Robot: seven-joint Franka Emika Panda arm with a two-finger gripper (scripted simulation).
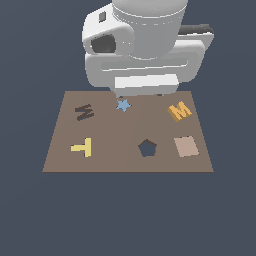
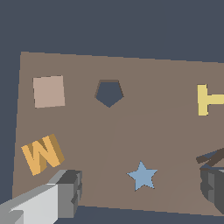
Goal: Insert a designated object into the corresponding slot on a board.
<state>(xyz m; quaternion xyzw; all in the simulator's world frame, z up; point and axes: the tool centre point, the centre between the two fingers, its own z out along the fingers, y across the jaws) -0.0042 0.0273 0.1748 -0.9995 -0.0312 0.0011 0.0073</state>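
Nearest the exterior camera lies the front edge of the brown board (image 1: 125, 160), with a pale-yellow T (image 1: 82, 147), a dark pentagon hole (image 1: 147, 148) and a tan square patch (image 1: 186, 146) in its front row. Behind these sit a dark M-shaped slot (image 1: 84, 111) toward the exterior view's left, a small blue star (image 1: 123, 105) in the middle, and the orange M block (image 1: 179, 111) toward the exterior view's right. My white arm (image 1: 142, 45) hangs over the board's far edge, above the star; my claw is hidden beneath it in this view.

From my wrist, my claw (image 2: 142, 192) stands wide open and empty, one finger (image 2: 65, 192) just beside the M block (image 2: 42, 154) without touching it, the other finger (image 2: 214, 186) at the M slot (image 2: 211, 156). The star (image 2: 142, 176) lies between my fingers. Beyond it I see the pentagon hole (image 2: 108, 92), the tan patch (image 2: 48, 91) and the T (image 2: 207, 99) on the board (image 2: 131, 131).
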